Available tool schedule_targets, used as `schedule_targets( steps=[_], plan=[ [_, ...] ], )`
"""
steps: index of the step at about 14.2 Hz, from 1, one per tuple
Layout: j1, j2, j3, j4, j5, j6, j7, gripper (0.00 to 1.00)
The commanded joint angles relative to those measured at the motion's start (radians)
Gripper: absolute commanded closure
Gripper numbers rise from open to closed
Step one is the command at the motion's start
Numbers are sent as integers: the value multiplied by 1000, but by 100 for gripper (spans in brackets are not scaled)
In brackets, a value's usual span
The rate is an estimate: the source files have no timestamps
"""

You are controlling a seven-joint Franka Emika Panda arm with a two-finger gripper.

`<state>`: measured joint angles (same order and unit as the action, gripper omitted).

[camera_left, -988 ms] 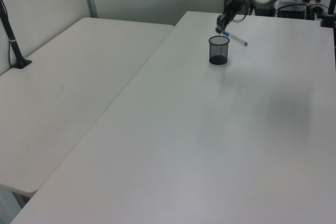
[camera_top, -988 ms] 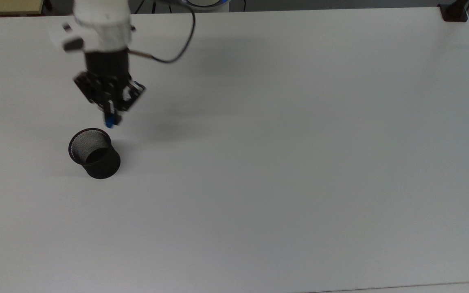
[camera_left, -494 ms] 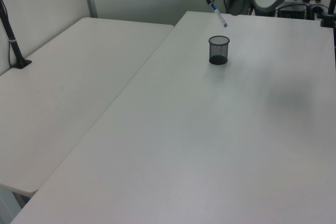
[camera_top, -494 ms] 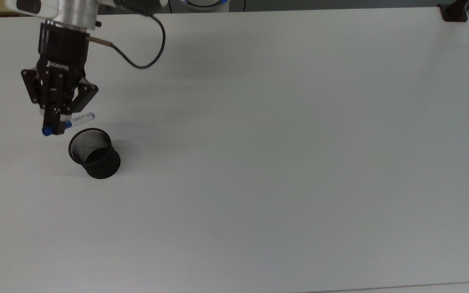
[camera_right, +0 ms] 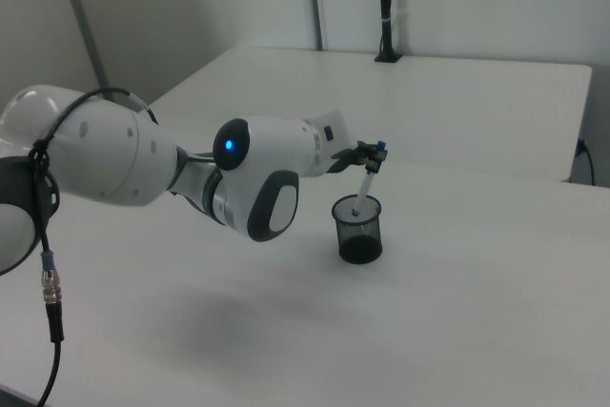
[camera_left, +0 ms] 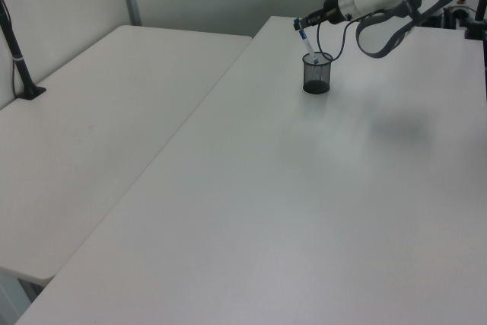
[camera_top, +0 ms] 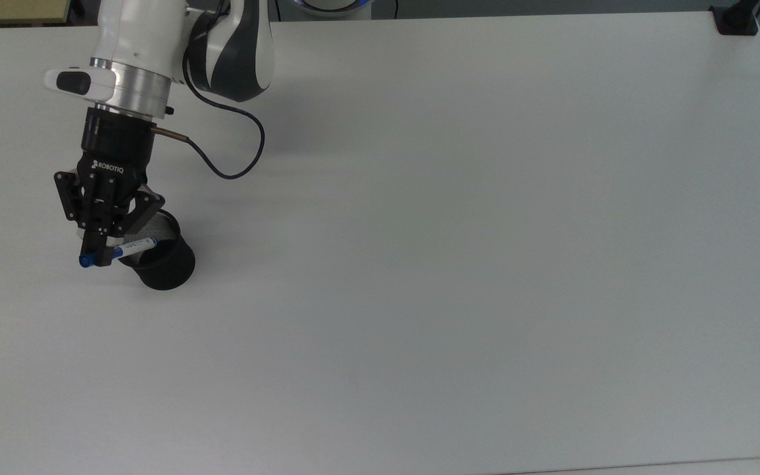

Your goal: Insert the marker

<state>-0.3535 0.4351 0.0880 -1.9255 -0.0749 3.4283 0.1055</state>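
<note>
1. Pincer (camera_top: pixel 98 254) clamped on the marker (camera_top: pixel 130 248) near its blue cap; fingers (camera_top: pixel 104 245) pressed onto the barrel from both sides.
2. Marker held tilted, cap end up and outside the mesh cup (camera_top: pixel 163 262), lower end angled down through the cup's mouth.
3. In the top view: blue cap at about 9 o'clock from the cup rim, white barrel running toward 3 o'clock across the opening.
4. In the left view: marker (camera_left: pixel 307 46) slanted from cap at 11 o'clock down to the cup (camera_left: pixel 316 78), tip just inside the rim.
5. In the right view: pincer (camera_right: pixel 368 159) at 12 o'clock above the cup (camera_right: pixel 359 232), marker (camera_right: pixel 364 185) leaning, lower end below the rim line.
6. Cannot tell whether the tip touches the cup's wall or bottom.
7. Cup upright on the white desk (camera_top: pixel 459 251), toward 9 o'clock of the desk in the top view.
8. Black cable (camera_top: pixel 235 148) looping off the wrist above the desk.
</note>
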Motion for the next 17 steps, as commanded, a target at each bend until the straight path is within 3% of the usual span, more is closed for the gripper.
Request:
schedule_targets(
  steps=[1, 2, 4, 6, 7, 9, 12, 14, 17],
  plan=[
    [2, 14, -5, -50, -8, 52, -50, 99],
    [-2, 14, -5, -62, -8, 52, -79, 92],
    [-15, 10, -5, -72, -8, 52, -93, 36],
    [-13, -19, -4, -70, -2, 49, -73, 19],
    [-10, -44, -4, -72, 1, 42, -52, 17],
    [-1, -134, 4, -66, 4, -74, 46, 0],
    [50, -295, 7, -35, 6, -416, 147, 0],
    [94, -380, 7, 52, 4, -843, 248, 0],
    [154, -423, 7, 199, 7, -1393, 304, 0]
  ],
)
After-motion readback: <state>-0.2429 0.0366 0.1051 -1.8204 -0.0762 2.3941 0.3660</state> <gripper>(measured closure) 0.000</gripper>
